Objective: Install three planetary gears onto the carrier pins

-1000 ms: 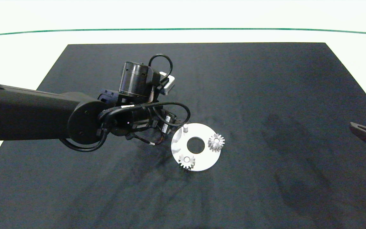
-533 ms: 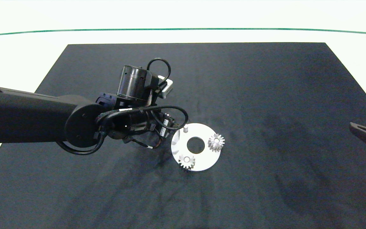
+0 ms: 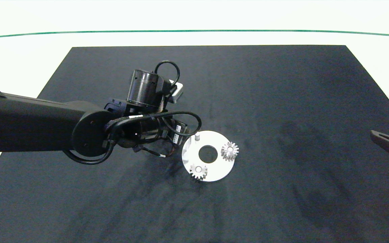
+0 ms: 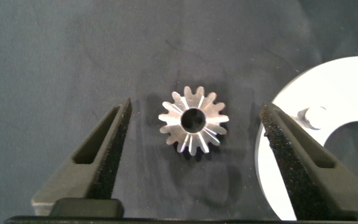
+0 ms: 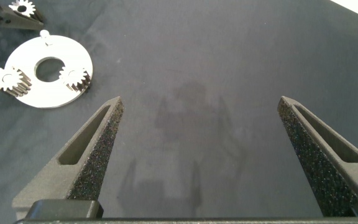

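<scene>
Silvery third gear (image 4: 193, 121) lies flat on the black mat (image 3: 282, 101), untouched; left gripper (image 4: 194, 134) straddles it wide beside the white disc (image 3: 214, 170). Right gripper (image 5: 201, 155) hangs wide at the mat's right edge; no writing is legible.

A chunky matte-black left arm (image 3: 29, 123) is seen, with a round joint housing and a glossy black cylinder motor (image 3: 143, 88). Thin black cables (image 3: 167, 118) are looped around the wrist, a small white-grey box (image 3: 177, 91) is clipped on, and the grey fingers (image 4: 101, 158) are lined with dark foam.

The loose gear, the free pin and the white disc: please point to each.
loose gear (image 4: 193, 121), left wrist view, its dark bore.
free pin (image 3: 197, 136), head view, its top.
white disc (image 3: 214, 169), head view, bare face near the rim.
</scene>
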Controlling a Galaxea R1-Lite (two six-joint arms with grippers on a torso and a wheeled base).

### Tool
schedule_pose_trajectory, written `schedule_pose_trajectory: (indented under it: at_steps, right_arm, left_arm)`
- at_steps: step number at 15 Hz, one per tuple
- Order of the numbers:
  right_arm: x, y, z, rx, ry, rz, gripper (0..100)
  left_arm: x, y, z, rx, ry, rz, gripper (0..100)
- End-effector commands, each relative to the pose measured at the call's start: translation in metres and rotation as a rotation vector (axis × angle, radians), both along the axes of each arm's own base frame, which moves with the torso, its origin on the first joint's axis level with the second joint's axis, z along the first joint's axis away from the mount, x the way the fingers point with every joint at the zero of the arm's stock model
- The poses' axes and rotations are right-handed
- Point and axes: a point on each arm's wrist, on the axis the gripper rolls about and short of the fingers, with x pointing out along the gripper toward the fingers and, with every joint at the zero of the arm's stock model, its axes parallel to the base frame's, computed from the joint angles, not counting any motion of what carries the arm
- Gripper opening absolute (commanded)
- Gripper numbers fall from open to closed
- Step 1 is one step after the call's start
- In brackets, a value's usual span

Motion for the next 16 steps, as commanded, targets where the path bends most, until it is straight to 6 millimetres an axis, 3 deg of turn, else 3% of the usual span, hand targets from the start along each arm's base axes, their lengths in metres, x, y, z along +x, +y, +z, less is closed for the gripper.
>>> schedule_pose_trajectory:
  at_steps: [1, 16]
  right_arm:
    - [0.0007, 0.0005, -0.0004, -0.004, 0.002, -0.002, 100]
    - [0.0010, 0.0009, -0.0006, -0.005, 0.003, 0.000, 100]
  left_arm:
    - [0.0014, -0.0006, -0.0010, -0.008, 0.003, 0.009, 78]
    - [0.0012, -0.0067, -0.0099, -0.019, 0.033, 0.009, 48]
